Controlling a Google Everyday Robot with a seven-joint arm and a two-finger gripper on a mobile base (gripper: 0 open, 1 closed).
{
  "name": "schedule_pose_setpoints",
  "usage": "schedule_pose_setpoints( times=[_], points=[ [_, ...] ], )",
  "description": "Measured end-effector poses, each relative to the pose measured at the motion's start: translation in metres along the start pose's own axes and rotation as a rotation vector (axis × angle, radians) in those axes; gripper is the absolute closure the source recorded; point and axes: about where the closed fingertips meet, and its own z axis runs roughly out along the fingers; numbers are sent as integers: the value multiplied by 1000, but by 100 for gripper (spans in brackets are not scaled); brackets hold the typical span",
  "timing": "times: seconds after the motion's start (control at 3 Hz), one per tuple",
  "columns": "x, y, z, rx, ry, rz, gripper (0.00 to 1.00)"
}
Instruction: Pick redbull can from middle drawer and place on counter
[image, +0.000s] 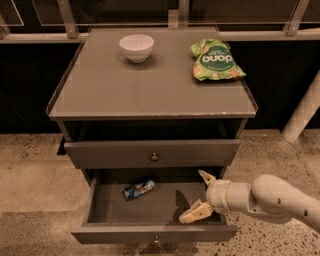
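Observation:
The redbull can (138, 189) lies on its side in the left half of the open middle drawer (155, 233), blue and silver. My gripper (201, 194) is at the drawer's right end, fingers spread open and empty, well to the right of the can. One fingertip (206, 176) is near the drawer's back right, the other (192, 215) is low over the drawer floor. The counter (150, 85) is the cabinet's grey top above. The upper knobbed drawer (154, 152) is shut.
A white bowl (136, 47) stands at the counter's back left. A green snack bag (215, 61) lies at its back right. A white post (302, 110) stands right of the cabinet. Speckled floor surrounds the cabinet.

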Motion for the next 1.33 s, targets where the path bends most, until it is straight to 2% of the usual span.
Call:
schedule_pose_setpoints(
  times=[0.33,0.67,1.0,1.33],
  points=[
    [0,0,0,0,0,0,0],
    [2,-2,7,12,-27,-2,0],
    [4,-7,28,0,-45,-19,0],
    [13,-14,97,-77,-46,-31,0]
  ],
)
